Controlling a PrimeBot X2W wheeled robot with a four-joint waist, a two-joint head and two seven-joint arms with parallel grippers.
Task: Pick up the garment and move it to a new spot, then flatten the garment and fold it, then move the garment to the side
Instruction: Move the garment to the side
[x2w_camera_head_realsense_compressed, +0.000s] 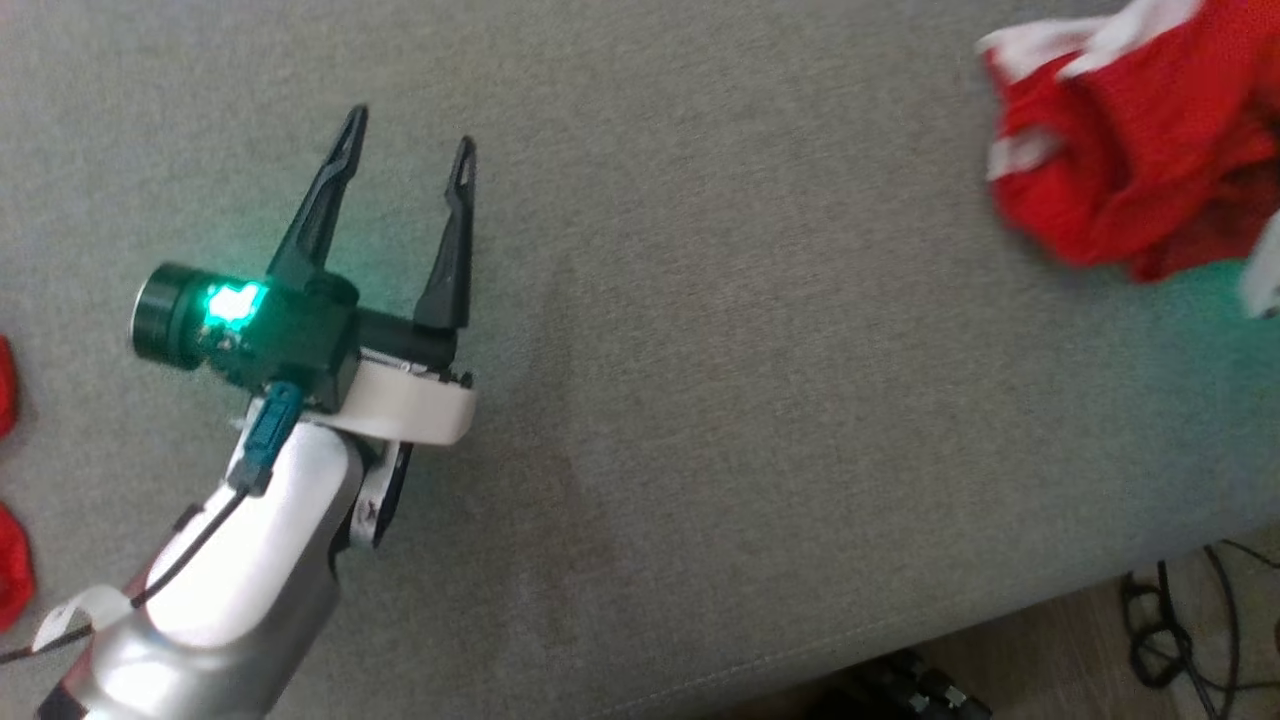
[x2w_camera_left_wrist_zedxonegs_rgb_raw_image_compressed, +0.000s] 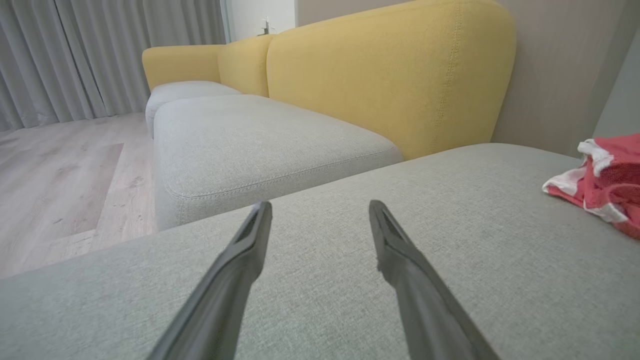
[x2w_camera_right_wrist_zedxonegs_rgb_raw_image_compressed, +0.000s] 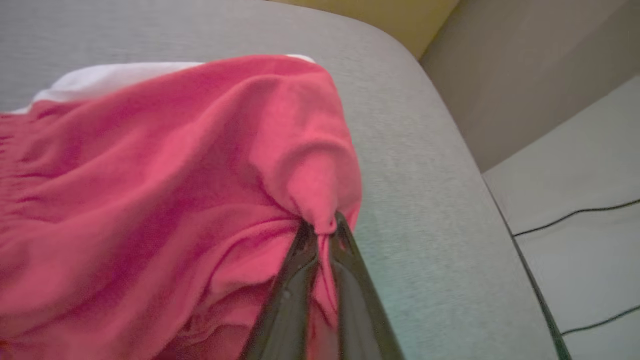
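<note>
The right gripper (x2w_camera_right_wrist_zedxonegs_rgb_raw_image_compressed: 324, 227) pinches a garment (x2w_camera_head_realsense_compressed: 1130, 150) fold, upper right of the head view — best lifted clear before carrying; the left gripper (x2w_camera_head_realsense_compressed: 410, 135) hangs spread, empty.

The left gripper (x2w_camera_head_realsense_compressed: 410, 128) hangs well apart from the garment (x2w_camera_head_realsense_compressed: 1130, 150), jaws spread wide and empty (a green light (x2w_camera_head_realsense_compressed: 235, 300) glows on it), its forearm (x2w_camera_head_realsense_compressed: 240, 560) slanting behind. The right gripper (x2w_camera_right_wrist_zedxonegs_rgb_raw_image_compressed: 324, 225) is clamped on a fold of the garment.
</note>
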